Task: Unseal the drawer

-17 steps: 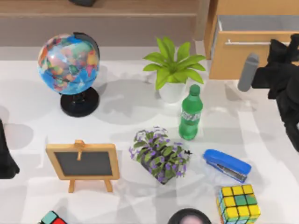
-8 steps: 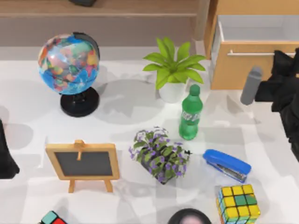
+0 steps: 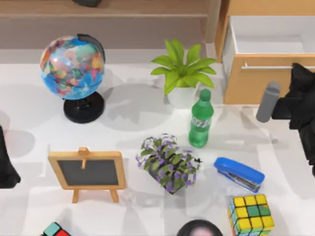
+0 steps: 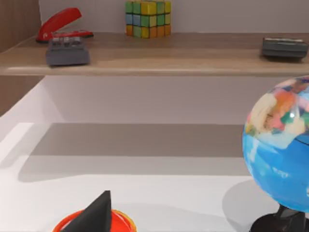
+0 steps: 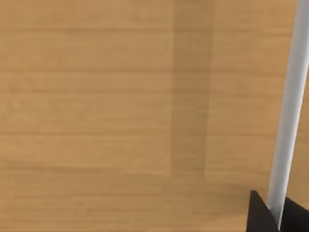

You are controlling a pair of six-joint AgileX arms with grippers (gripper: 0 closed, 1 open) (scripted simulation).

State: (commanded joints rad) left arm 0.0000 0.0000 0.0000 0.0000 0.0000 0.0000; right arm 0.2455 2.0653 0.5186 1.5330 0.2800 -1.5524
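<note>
The drawer stands at the table's back right, its light tan front pulled out and its white inside showing. A thin silver bar handle runs across the front. My right gripper is at the handle's right end. In the right wrist view the handle passes between the two black fingertips, so my right gripper is shut on it against the wooden front. My left arm is parked at the table's left edge.
A potted green plant and a green bottle stand just left of the drawer. A blue stapler, a colour cube, purple flowers, a small chalkboard and a globe fill the table.
The drawer has slid out toward the table's front, showing more of its white inside. My right gripper moved the same way with the handle. The left arm stayed still.
</note>
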